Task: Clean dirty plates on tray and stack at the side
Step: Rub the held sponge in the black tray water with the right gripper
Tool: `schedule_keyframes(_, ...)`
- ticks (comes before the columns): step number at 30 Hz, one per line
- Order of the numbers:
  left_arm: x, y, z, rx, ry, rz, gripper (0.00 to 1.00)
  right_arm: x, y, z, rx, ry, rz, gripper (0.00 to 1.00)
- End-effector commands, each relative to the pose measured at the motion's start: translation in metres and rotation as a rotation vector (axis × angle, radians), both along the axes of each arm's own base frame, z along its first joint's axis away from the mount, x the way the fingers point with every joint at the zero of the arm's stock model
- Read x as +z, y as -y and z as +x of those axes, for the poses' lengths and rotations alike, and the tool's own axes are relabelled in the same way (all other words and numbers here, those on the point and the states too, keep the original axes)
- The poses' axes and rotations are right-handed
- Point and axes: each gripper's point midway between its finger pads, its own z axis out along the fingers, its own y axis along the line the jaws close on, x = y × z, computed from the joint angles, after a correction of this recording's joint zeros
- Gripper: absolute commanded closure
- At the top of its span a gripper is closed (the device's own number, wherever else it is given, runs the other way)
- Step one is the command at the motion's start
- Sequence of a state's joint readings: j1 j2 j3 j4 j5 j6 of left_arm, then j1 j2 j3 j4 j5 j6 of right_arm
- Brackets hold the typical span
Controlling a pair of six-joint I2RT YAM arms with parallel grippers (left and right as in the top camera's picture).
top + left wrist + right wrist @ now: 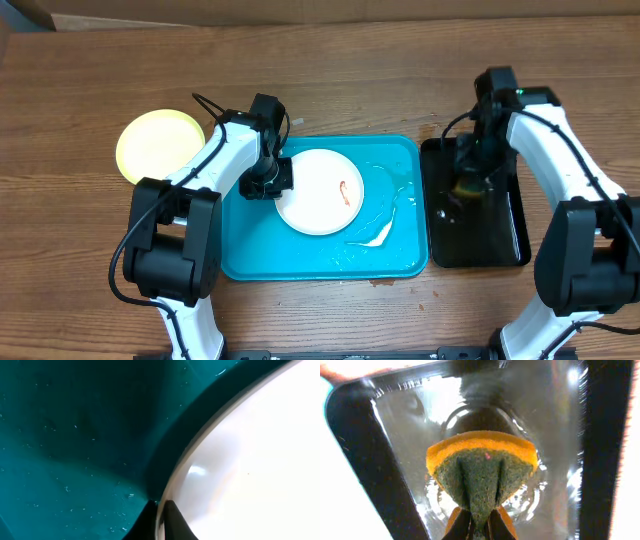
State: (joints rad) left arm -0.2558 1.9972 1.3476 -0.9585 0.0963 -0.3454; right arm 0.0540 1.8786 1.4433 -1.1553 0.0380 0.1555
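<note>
2 plates are showing: 1 white plate, bearing 1 reddish smear, is lying in the turquoise tray, its left rim pinched by the left gripper; 1 yellow plate is sitting on the table, far left. The right gripper is squeezing 1 sponge over the black tray, right.

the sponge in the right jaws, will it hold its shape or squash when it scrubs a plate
Probably squashes: the sponge already bows into a fan where the right gripper pinches it. It likely springs back, since its orange layer keeps a smooth arc. It is likely wet and may drip, as it hangs over the glistening black tray.
</note>
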Motion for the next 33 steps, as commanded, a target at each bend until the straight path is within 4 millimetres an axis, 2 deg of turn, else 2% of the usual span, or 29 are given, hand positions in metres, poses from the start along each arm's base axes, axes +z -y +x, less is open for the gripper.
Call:
schedule_keyframes(1, -0.006, -0.001, -0.002, 0.002, -0.007, 0.021, 0.75, 0.024, 0.005, 0.014, 0.010, 0.061, -0.045, 0.96)
schedule_keyframes(2, -0.006, -0.001, -0.001, 0.001, -0.001, 0.020, 0.64, 0.025, 0.005, 0.015, 0.010, 0.062, -0.045, 0.96)
schedule_keyframes(3, -0.006, -0.001, 0.002, 0.002, 0.011, 0.019, 0.61, 0.027, 0.005, 0.015, 0.011, 0.062, -0.046, 0.96)
schedule_keyframes(6, -0.006, 0.001, 0.011, 0.003, 0.045, 0.010, 0.61, 0.027, 0.008, 0.013, 0.008, 0.053, -0.063, 0.96)
schedule_keyframes(9, -0.006, 0.002, 0.015, 0.004, 0.064, 0.005, 0.67, 0.026, 0.008, 0.008, 0.009, 0.035, -0.064, 0.96)
schedule_keyframes(10, -0.006, 0.002, 0.015, 0.004, 0.064, 0.005, 0.72, 0.026, 0.008, 0.007, 0.009, 0.030, -0.065, 0.96)
schedule_keyframes(12, -0.006, 0.003, 0.015, 0.004, 0.062, 0.004, 0.91, 0.026, 0.009, 0.005, 0.009, 0.021, -0.065, 0.96)
schedule_keyframes(13, -0.006, 0.002, 0.013, 0.004, 0.054, 0.004, 0.96, 0.026, 0.009, 0.004, 0.009, 0.018, -0.065, 0.96)
schedule_keyframes(17, -0.005, 0.010, -0.006, 0.036, -0.032, -0.044, 0.96, 0.026, 0.009, 0.003, 0.009, 0.015, -0.065, 0.96)
schedule_keyframes(19, -0.002, 0.017, -0.017, 0.061, -0.086, -0.085, 0.90, 0.026, 0.009, 0.004, 0.010, 0.016, -0.065, 0.96)
schedule_keyframes(22, -0.001, 0.020, -0.019, 0.058, -0.096, -0.103, 0.67, 0.026, 0.009, 0.005, 0.010, 0.023, -0.065, 0.96)
schedule_keyframes(24, -0.003, 0.015, -0.013, 0.052, -0.068, -0.080, 0.65, 0.026, 0.009, 0.007, 0.011, 0.029, -0.065, 0.96)
schedule_keyframes(25, -0.003, 0.012, -0.010, 0.054, -0.056, -0.069, 0.66, 0.026, 0.009, 0.007, 0.011, 0.030, -0.065, 0.96)
schedule_keyframes(27, -0.004, 0.010, -0.007, 0.059, -0.044, -0.065, 0.93, 0.026, 0.008, 0.007, 0.011, 0.030, -0.065, 0.96)
schedule_keyframes(28, -0.004, 0.010, -0.006, 0.061, -0.041, -0.068, 0.96, 0.026, 0.008, 0.007, 0.011, 0.030, -0.064, 0.96)
schedule_keyframes(31, -0.004, 0.010, -0.003, 0.061, -0.031, -0.071, 0.96, 0.026, 0.011, 0.007, 0.010, 0.030, -0.080, 0.96)
schedule_keyframes(33, -0.004, 0.011, -0.004, 0.060, -0.031, -0.072, 0.96, 0.026, 0.004, 0.008, 0.007, 0.034, -0.041, 0.96)
